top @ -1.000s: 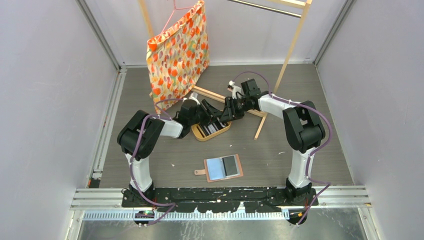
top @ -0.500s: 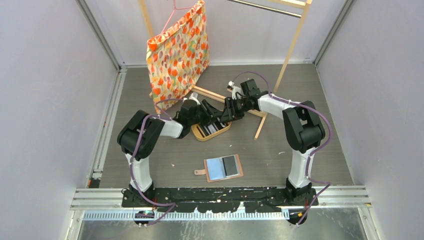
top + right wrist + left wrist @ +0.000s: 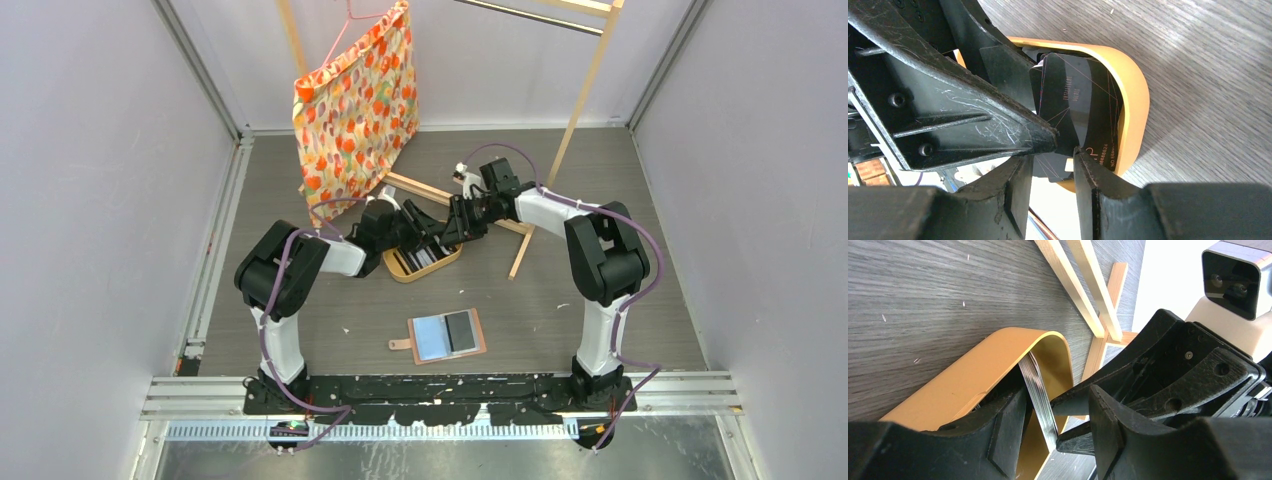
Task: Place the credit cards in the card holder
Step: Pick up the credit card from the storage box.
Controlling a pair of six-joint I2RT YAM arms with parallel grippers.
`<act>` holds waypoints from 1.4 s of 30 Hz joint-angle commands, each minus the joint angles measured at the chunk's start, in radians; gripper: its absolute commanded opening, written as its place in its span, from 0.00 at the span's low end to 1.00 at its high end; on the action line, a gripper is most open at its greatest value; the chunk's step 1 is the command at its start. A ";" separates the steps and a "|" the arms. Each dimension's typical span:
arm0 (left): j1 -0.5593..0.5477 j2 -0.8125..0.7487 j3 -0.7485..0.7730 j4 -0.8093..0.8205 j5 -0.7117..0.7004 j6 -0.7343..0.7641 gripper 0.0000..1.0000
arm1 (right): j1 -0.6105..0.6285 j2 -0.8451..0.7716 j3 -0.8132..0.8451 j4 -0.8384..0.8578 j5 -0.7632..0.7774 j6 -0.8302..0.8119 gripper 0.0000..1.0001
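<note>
The credit cards [image 3: 1073,100] are a dark stack standing on edge in the oval wooden tray [image 3: 1138,95]. From the left wrist the credit cards [image 3: 1039,390] show as a striped edge leaning by one finger. My left gripper [image 3: 1055,392] is open around them, with a gap to the other finger. My right gripper [image 3: 1050,157] comes in from the opposite side, jaws apart, with a card corner between its fingertips. From above, the left gripper [image 3: 422,240] and right gripper [image 3: 450,232] meet over the tray [image 3: 400,271]. The card holder [image 3: 447,335] lies open and flat near the arm bases.
A patterned orange cloth [image 3: 355,110] hangs from a hanger at the back left. The wooden rack's foot slats [image 3: 440,195] lie on the table just behind the tray, and its slanted pole [image 3: 560,160] rises on the right. Walls close in on both sides.
The right gripper's jaws have narrowed a little around the card corner. The left gripper and the card holder have not moved.
</note>
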 commanded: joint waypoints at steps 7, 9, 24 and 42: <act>-0.004 -0.012 -0.006 0.054 0.009 0.002 0.50 | -0.021 -0.013 0.032 0.010 0.006 -0.004 0.37; -0.004 -0.012 -0.006 0.053 0.009 0.004 0.50 | -0.023 -0.014 0.031 0.009 0.008 -0.004 0.36; -0.002 -0.012 -0.009 0.052 0.009 0.007 0.50 | -0.040 -0.011 0.030 0.020 -0.031 0.015 0.37; 0.008 -0.057 -0.030 0.019 0.000 0.034 0.50 | -0.048 -0.009 0.034 0.012 -0.025 0.011 0.34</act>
